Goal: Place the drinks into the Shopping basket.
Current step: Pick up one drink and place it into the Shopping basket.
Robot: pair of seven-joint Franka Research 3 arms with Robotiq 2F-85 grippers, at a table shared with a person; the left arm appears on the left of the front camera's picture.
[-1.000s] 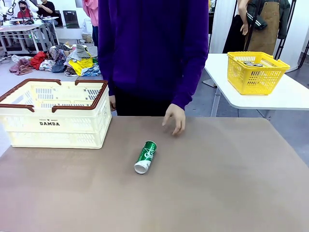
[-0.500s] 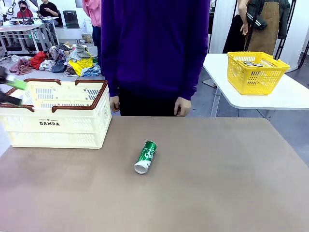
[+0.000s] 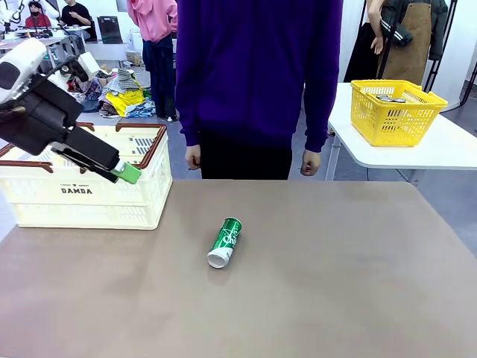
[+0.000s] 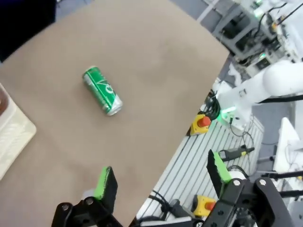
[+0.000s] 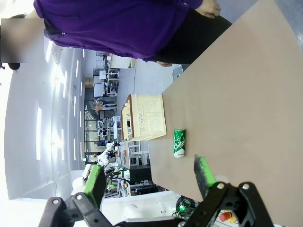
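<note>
- the green can [image 3: 225,242] carries white script down its side; i can't read the words at this size.
- the only print i can read is "damda", in dark letters on the near wall of the shopping basket [image 3: 82,195], with a smaller line above it too fine to make out.
- the can is slim, green-bodied with silver ends. it lies on its side near the middle of the brown table [image 3: 358,283], one silver end turned toward me, nothing touching it.
- the basket is cream-white and slotted, with a dark brown rim and handles. it stands at the table's far left, well apart from the can.
- my left claw [image 3: 119,170] hangs in front of the basket's upper edge. from its wrist camera the left claw [image 4: 161,177] has both green pads spread wide with nothing between them, and the can [image 4: 102,90] lies well beyond on the tabletop.
- my right claw [image 5: 149,177] is spread wide too and holds nothing; the can [image 5: 179,143] and basket [image 5: 144,118] sit far off.
- a person [image 3: 257,74] in a purple top stands at the far edge, hands hanging down.
- a yellow basket [image 3: 396,112] sits on a white side table.
</note>
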